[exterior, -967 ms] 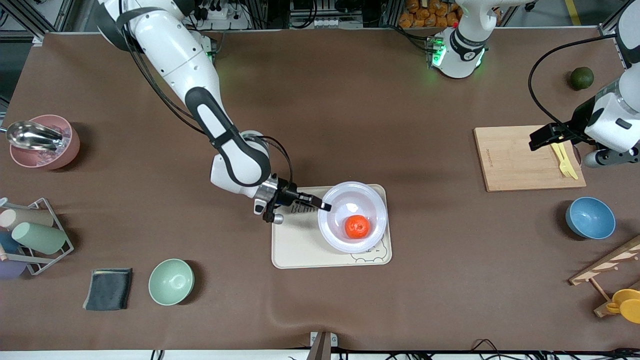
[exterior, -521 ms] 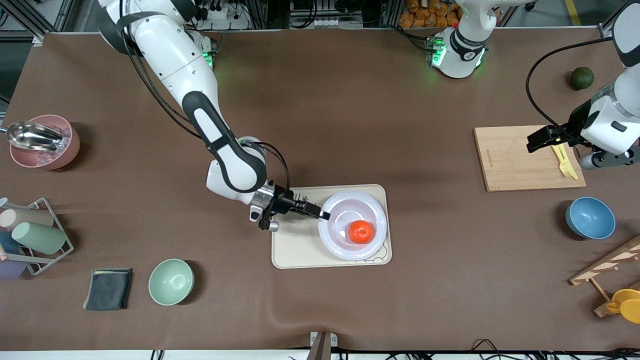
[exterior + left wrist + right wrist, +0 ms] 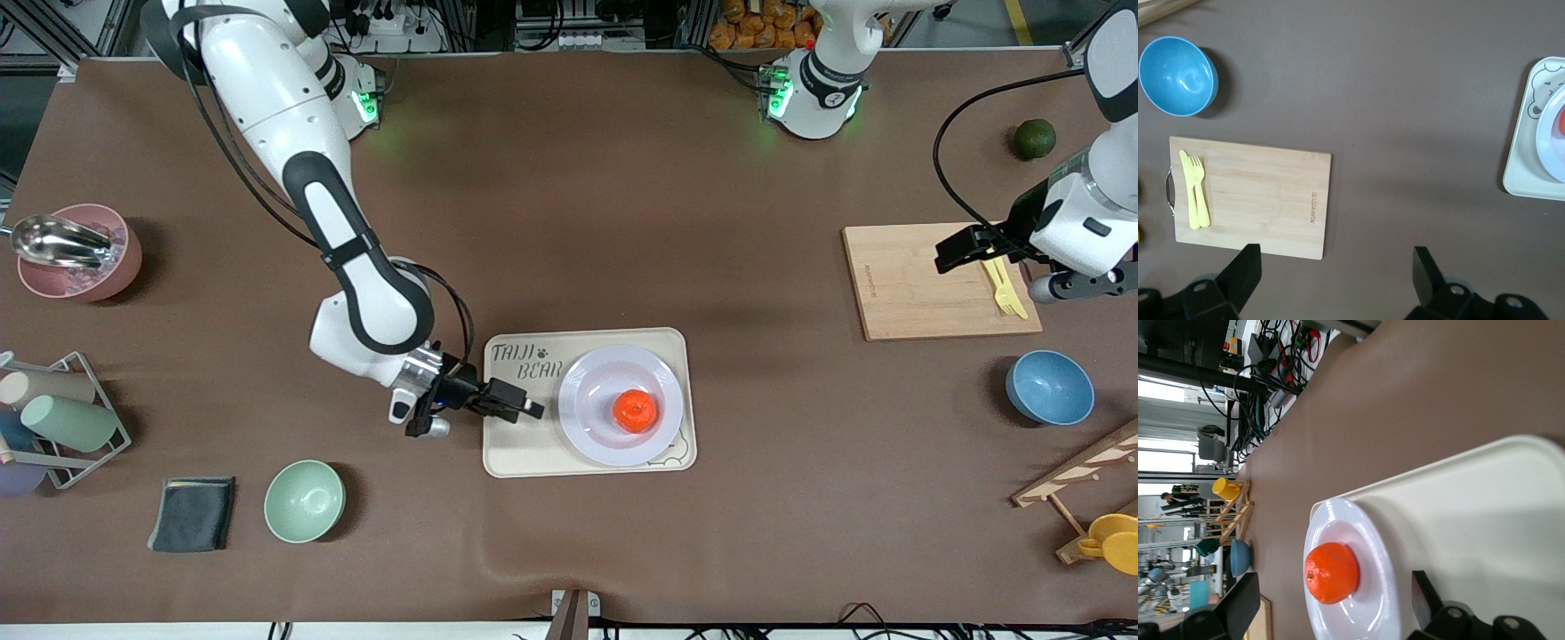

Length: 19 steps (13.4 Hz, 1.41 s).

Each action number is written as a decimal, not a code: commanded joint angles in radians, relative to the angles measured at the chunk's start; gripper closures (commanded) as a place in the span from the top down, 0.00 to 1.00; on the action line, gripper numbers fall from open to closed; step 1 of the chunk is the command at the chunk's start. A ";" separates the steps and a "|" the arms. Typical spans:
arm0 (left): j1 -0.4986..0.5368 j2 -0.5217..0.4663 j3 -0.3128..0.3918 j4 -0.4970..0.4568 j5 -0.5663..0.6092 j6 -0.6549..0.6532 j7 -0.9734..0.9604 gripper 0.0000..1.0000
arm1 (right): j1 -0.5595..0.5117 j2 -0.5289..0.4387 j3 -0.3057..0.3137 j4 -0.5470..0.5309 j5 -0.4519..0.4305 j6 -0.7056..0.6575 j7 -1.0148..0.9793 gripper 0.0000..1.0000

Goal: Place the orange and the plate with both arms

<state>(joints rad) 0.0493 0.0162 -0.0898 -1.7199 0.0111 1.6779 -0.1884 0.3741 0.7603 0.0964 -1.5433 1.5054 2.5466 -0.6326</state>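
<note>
The plate [image 3: 587,404] lies flat on the cream bear-print tray [image 3: 516,444], with the orange [image 3: 635,410] resting in its middle. My right gripper [image 3: 520,404] is open, low over the tray's end toward the right arm, a short gap from the plate's rim and holding nothing. In the right wrist view the orange [image 3: 1331,572] sits on the plate [image 3: 1375,600] ahead of my open right gripper [image 3: 1335,581]. My left gripper [image 3: 956,249] waits open and empty above the wooden cutting board [image 3: 916,280]; its wrist view shows the left gripper [image 3: 1336,257] wide apart.
A yellow fork [image 3: 1003,284] lies on the cutting board. A blue bowl [image 3: 1049,387], a dark green fruit [image 3: 1035,139] and a wooden rack [image 3: 1085,498] are at the left arm's end. A green bowl [image 3: 304,500], dark cloth [image 3: 193,513], pink bowl [image 3: 76,252] and cup rack [image 3: 53,418] are at the right arm's end.
My right gripper opened, let go of the plate's rim and drew back toward the right arm's end. The plate settled flat on the tray. The left arm hardly moved.
</note>
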 commanded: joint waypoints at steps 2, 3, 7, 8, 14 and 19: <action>0.003 0.008 -0.002 0.002 -0.007 0.023 0.026 1.00 | -0.063 -0.143 0.005 -0.156 -0.248 -0.003 0.086 1.00; 0.003 0.007 -0.002 0.002 -0.008 0.023 0.026 1.00 | -0.078 -0.166 0.005 -0.179 -0.367 -0.005 0.140 1.00; 0.003 -0.004 -0.004 -0.006 -0.011 0.016 0.023 1.00 | -0.124 -0.271 0.000 -0.271 -0.783 -0.016 0.355 1.00; 0.003 -0.005 -0.004 -0.007 -0.011 0.016 0.023 1.00 | -0.154 -0.298 0.000 -0.290 -0.860 -0.052 0.369 1.00; 0.004 -0.004 -0.010 -0.007 -0.011 0.016 0.024 1.00 | -0.294 -0.514 -0.066 -0.299 -1.229 -0.466 0.369 1.00; 0.004 -0.016 -0.010 -0.007 -0.010 0.014 0.026 1.00 | -0.383 -0.714 -0.113 -0.290 -1.461 -0.758 0.367 1.00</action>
<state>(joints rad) 0.0492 0.0230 -0.0972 -1.7207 0.0111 1.6914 -0.1884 -0.0009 0.1352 0.0015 -1.7899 0.1024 1.8411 -0.2776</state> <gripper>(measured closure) 0.000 0.000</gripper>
